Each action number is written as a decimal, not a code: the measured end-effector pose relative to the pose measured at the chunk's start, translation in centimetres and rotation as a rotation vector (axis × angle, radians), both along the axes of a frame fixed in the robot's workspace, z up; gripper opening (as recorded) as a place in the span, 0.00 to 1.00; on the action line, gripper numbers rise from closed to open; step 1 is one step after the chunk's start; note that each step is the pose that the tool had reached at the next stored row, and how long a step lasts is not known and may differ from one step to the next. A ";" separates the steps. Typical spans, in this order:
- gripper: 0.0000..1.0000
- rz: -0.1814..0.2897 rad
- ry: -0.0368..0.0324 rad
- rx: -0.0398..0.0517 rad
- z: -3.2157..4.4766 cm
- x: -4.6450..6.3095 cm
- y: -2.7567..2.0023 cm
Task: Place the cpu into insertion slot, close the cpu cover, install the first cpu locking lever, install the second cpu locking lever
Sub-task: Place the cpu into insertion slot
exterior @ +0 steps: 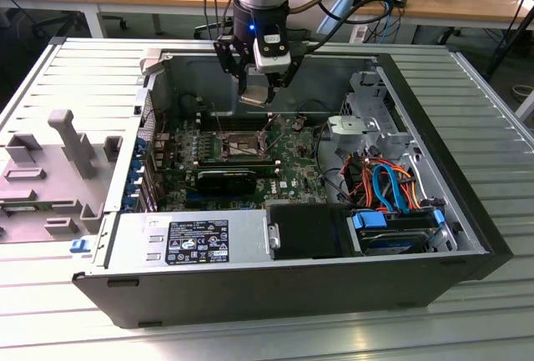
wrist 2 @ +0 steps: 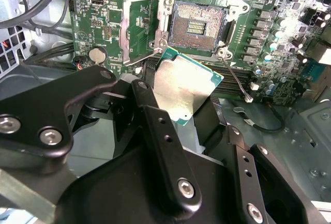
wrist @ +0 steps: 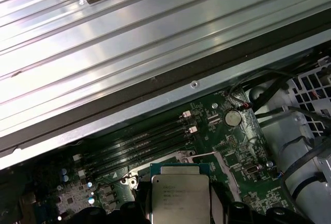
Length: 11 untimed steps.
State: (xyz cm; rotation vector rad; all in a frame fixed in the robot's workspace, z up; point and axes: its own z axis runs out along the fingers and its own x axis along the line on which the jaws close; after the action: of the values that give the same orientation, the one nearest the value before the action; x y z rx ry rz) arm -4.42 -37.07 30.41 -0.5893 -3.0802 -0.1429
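Note:
My gripper (exterior: 254,92) hangs inside the open computer case, shut on the cpu (exterior: 254,98), a small square chip with a silver-grey top. In the second wrist view the cpu (wrist 2: 183,87) sits tilted between the black fingers (wrist 2: 152,110), a short way above and to one side of the insertion slot (wrist 2: 199,27). The slot is bare, with its contacts showing. The cpu cover (wrist 2: 135,30) is swung open beside it. A thin locking lever (wrist 2: 239,81) stands free next to the slot. The first wrist view shows the cpu (wrist: 178,195) from above. In the exterior view the insertion slot (exterior: 239,142) lies below the gripper.
The case walls (exterior: 275,48) enclose the green motherboard (exterior: 292,165). Long black memory slots (wrist: 139,144) run beside the socket. A power supply (exterior: 188,240), a black shroud (exterior: 304,229) and a drive bay with blue and orange cables (exterior: 388,186) fill the near side. A grey fixture (exterior: 58,161) lies outside at the exterior view's left.

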 end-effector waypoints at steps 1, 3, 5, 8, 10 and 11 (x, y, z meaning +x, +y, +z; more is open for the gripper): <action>0.54 0.000 0.0000 0.0000 0.00 0.0 0.00; 0.54 -0.001 0.0000 0.0000 0.00 0.0 0.00; 0.54 -0.002 0.0000 0.0000 0.00 0.0 0.00; 0.54 -0.004 0.0000 0.0000 0.00 0.0 0.00; 0.54 -0.005 0.0000 0.0000 0.00 0.0 0.00; 0.54 -0.005 0.0000 0.0000 0.00 0.0 0.00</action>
State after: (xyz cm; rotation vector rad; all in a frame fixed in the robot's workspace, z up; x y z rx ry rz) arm -4.42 -37.07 30.41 -0.5976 -3.0789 -0.1429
